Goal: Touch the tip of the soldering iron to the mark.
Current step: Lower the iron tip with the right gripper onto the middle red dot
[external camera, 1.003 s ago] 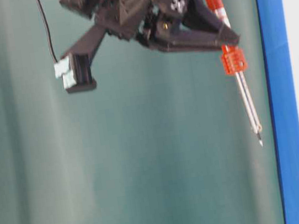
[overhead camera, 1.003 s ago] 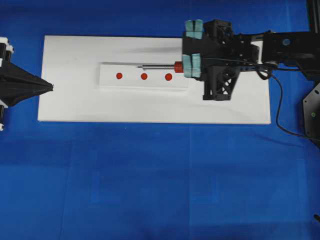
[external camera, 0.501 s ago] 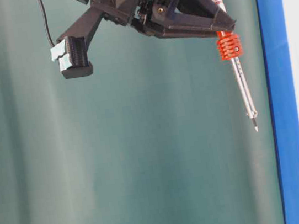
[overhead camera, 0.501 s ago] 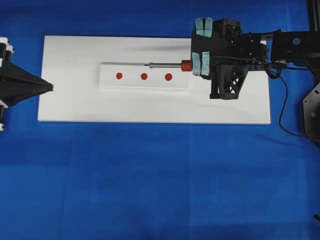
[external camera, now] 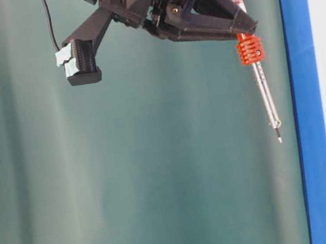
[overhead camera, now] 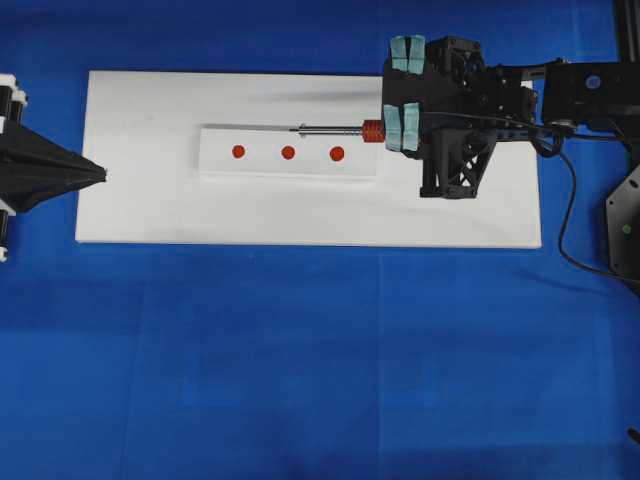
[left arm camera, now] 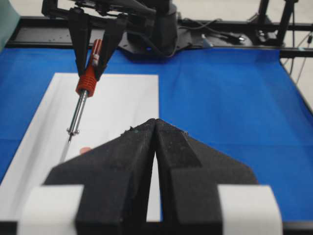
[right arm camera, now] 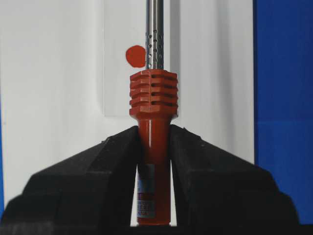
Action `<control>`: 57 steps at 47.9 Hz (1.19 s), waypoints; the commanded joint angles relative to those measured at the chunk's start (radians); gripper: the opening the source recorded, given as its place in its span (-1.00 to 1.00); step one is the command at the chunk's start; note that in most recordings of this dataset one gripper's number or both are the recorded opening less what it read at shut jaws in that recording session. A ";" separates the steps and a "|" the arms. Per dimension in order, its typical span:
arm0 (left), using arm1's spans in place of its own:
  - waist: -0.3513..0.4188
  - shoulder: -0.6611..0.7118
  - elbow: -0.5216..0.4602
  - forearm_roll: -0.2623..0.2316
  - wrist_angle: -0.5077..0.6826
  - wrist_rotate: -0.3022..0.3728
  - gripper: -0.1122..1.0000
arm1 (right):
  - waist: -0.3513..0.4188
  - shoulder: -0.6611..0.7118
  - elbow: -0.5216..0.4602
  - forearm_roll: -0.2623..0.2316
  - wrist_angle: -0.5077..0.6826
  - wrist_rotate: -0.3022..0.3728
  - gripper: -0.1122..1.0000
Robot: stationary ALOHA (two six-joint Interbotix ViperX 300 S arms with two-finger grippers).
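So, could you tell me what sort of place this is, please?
Probably a robotics lab bench: a blue cloth under a white board with red marks, and a right gripper holding a soldering iron.

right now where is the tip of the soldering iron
In the overhead view the tip sits over the upper edge of the white strip, just above the middle red mark; the table-level view shows it in the air, not touching.
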 commanded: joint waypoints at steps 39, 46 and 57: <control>-0.002 0.003 -0.012 0.000 -0.006 0.000 -0.79 | -0.002 -0.002 -0.017 -0.003 -0.003 0.002 -0.68; -0.002 0.003 -0.012 0.002 -0.008 0.000 -0.79 | -0.002 0.026 -0.017 -0.002 -0.008 0.002 -0.68; -0.002 0.003 -0.012 0.002 -0.006 0.000 -0.79 | -0.002 0.098 -0.023 -0.002 -0.026 0.002 -0.68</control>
